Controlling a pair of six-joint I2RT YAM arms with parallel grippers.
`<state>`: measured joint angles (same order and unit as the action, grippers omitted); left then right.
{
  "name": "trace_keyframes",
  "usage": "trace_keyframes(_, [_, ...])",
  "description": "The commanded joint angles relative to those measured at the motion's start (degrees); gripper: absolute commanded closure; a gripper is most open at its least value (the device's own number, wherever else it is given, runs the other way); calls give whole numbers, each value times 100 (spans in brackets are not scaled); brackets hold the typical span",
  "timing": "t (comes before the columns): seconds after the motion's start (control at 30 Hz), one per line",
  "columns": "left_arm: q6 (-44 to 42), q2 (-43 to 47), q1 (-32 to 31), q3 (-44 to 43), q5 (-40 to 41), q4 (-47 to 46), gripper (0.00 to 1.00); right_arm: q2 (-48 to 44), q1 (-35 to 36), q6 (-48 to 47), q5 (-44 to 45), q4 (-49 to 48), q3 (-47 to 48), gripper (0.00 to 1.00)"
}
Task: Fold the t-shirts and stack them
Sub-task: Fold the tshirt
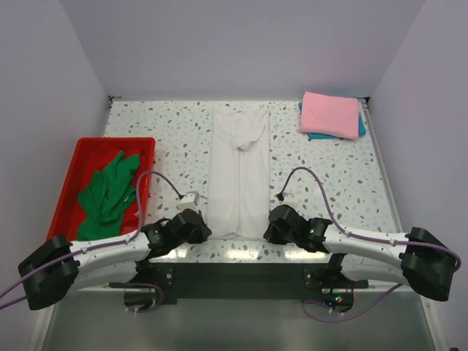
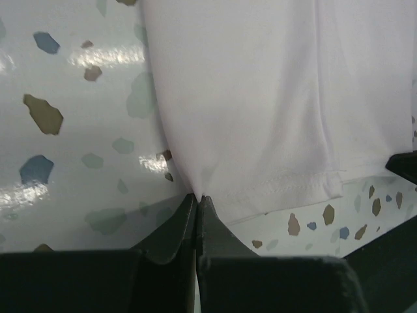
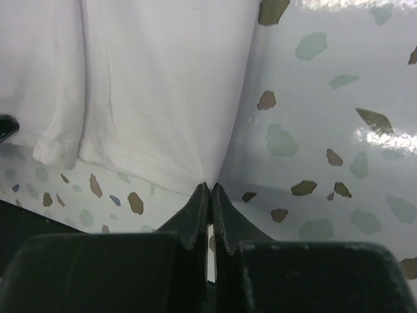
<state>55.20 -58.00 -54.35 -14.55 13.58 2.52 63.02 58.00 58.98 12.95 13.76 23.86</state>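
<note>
I'm working over a white speckled table (image 1: 329,175) boxed in by pale lilac walls (image 1: 241,44). Only the top view gives me the whole layout. The white tee (image 1: 238,172) lies folded into a long strip down the middle, with its neck at the far end. A folded pink tee (image 1: 329,113) sits on a teal tee (image 1: 360,128) in the far right corner. A crumpled green tee (image 1: 110,194) lies in the tray (image 1: 117,141) on the left. The wrist views show me only the strip's near edge, close up, with its stitching. The left pincer (image 2: 197,195) is pressed closed, with the strip's near left corner nipped at its tips. The right pincer (image 3: 210,186) is closed the same way on the near right corner. Both sit low on the table at the strip's near end.
</note>
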Motion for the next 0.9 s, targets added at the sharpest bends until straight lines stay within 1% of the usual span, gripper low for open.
trace_keyframes(0.0, [333,270,-408,250,-50,371,100,-386,334,113,357,408,-109,100])
trace_keyframes(0.03, [403,454,-480,242,3,441,100,-431,570,166,427,469,-101,100])
trace_keyframes(0.13, [545,788,-612,120,153,827,100,-493,896,289,699,820,57,100])
trace_keyframes(0.2, [518,921,-621,-30,241,1021,100,-545,933,246,902,1022,206,100])
trace_keyframes(0.27, [387,1010,-621,-372,557,1346,100,-581,933,132,1182,1356,522,100])
trace_keyframes(0.33, [212,879,-621,-845,952,1662,100,-502,933,61,1367,1611,925,100])
trace_keyframes(0.47, [-123,352,-542,-1594,1401,1831,100,-90,889,-377,2000,2086,1743,100])
trace_keyframes(0.5, [-184,116,-429,-1708,1514,1822,100,51,802,-466,2166,2113,2032,100])
trace_keyframes(0.57, [-334,-123,-262,-1946,1542,1682,100,427,635,-781,2212,2070,2289,100])
trace_keyframes(0.6, [-387,-237,-52,-2008,1533,1603,100,534,538,-887,2203,2000,2386,100])
trace_keyframes(0.67, [-554,-545,169,-2157,1463,1304,100,850,248,-1229,2159,1745,2641,100])
trace_keyframes(0.7, [-606,-729,388,-2201,1402,1208,100,939,134,-1344,2107,1649,2711,100])
trace_keyframes(0.8, [-791,-1124,740,-2447,1402,821,100,1368,-462,-1731,2001,1323,3053,100])
trace_keyframes(0.87, [-975,-1362,864,-2684,1384,513,100,1589,-701,-1968,1843,1121,3212,100])
